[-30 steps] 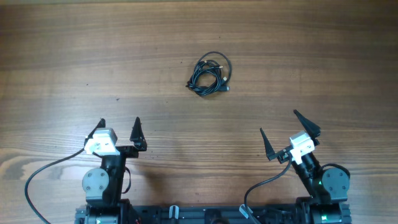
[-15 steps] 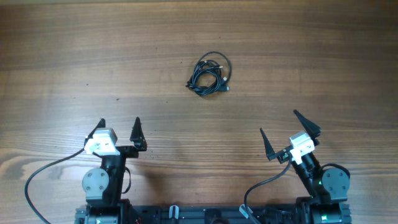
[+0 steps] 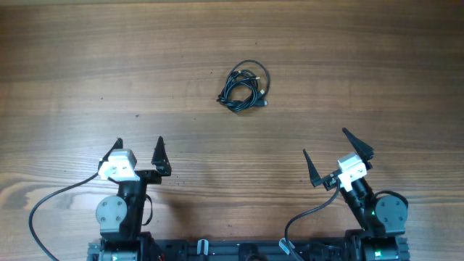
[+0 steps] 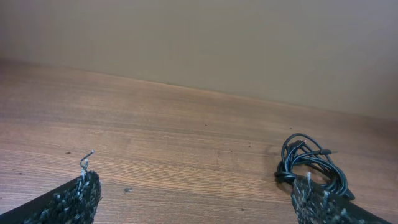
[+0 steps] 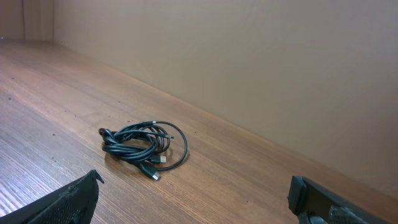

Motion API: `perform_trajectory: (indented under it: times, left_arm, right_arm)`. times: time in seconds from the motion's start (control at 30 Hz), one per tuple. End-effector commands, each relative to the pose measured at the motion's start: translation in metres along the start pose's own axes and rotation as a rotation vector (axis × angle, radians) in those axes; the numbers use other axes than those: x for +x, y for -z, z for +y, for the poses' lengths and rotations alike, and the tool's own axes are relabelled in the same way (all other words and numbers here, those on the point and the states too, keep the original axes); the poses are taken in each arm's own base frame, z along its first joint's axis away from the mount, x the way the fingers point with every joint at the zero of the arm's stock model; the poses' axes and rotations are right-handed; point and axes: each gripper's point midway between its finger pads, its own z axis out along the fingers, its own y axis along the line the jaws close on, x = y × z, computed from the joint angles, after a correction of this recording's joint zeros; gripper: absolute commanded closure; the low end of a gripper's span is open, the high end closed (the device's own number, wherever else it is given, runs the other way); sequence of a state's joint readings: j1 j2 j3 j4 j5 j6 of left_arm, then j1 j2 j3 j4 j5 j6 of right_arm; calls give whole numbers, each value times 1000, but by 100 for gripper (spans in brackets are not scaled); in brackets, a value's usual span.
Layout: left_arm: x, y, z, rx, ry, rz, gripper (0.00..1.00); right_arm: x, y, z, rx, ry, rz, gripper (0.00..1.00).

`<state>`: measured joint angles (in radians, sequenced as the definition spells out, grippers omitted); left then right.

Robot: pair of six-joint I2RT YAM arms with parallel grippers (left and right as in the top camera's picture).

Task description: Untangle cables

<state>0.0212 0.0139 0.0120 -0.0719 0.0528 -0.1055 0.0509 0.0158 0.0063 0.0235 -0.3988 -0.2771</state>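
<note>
Slightly above centre in the overhead view, the cables (image 3: pixel 244 88) lie in one tight coil on the desk (image 3: pixel 377 51), with open wood all round them out to the frame edges. The left tool (image 3: pixel 138 142) at lower left and the right tool (image 3: pixel 324 143) at lower right both stand wide, holding nothing, well apart from the coil. Nothing has moved since the earlier frame
</note>
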Motion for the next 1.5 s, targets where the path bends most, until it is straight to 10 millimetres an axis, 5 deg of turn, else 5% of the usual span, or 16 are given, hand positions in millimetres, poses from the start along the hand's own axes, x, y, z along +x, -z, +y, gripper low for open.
perform_trajectory:
  times: [0.0, 1.2, 1.47]
  left_arm:
    - [3, 0, 0, -2, -20, 4, 0]
    - [3, 0, 0, -2, -20, 5, 0]
    - [3, 0, 1, -3, -20, 5, 0]
  right_arm:
    - [-1, 0, 0, 2, -12, -6, 0]
    - [-2, 0, -1, 6, 74, -7, 0]
    - [-14, 2, 23, -143, -242, -49, 0]
